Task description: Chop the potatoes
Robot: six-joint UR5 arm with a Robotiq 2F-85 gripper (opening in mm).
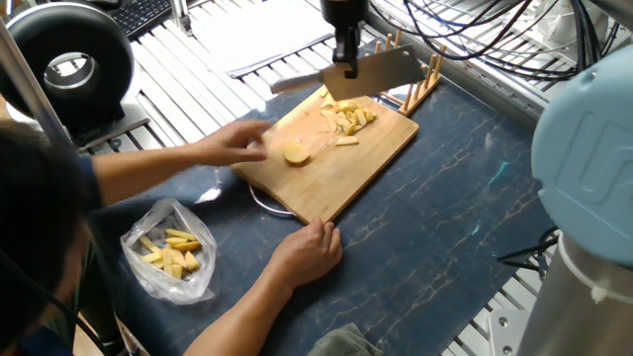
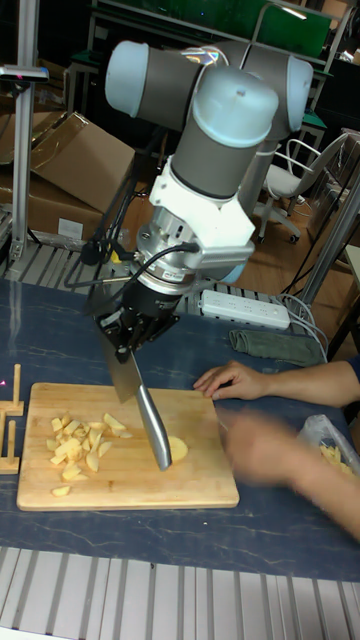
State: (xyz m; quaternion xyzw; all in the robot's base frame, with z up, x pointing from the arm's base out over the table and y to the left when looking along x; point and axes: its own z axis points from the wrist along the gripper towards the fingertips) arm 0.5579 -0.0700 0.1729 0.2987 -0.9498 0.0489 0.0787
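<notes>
My hand is clenched on the cleaver, held above the board. The potato half lying below it looks firm but wet, likely to slide, so I'd cut straight down through its middle.

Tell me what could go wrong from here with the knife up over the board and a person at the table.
1. The person's hand is blurred in motion at the cutting board edge, near the whole potato piece; a descending knife might strike it.
2. The other hand rests at the board's near corner, within the arm's working area.
3. The rounded piece lies loose and may roll under the blade.
</notes>
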